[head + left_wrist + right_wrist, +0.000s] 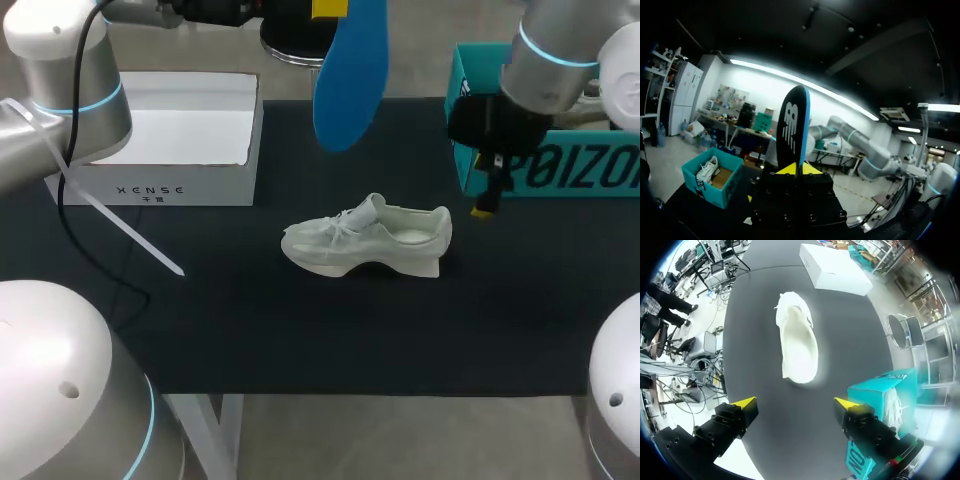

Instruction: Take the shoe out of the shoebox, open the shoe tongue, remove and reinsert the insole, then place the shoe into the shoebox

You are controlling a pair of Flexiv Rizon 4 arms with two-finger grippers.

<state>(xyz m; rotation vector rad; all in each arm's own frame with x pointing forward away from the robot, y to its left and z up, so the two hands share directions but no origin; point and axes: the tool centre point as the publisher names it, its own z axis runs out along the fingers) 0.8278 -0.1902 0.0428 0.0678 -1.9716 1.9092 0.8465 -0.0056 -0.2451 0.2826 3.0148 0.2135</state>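
Shoe [365, 238] sits on the table [200, 320], insole [352, 70] out and pinched aloft by the left gripper [799, 169]; right gripper [795, 402] hangs wide near it. Reinsertion looks next: lower insole toe-first into the shoe.

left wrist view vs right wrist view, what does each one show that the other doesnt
Only the left wrist view shows the blue insole, standing upright and clamped in the left gripper. Only the right wrist view shows the white shoe lying on the black table, the white box beyond it, and the open right gripper with nothing between its fingers. Both show the teal shoebox; in the right wrist view it sits just beside the right gripper.
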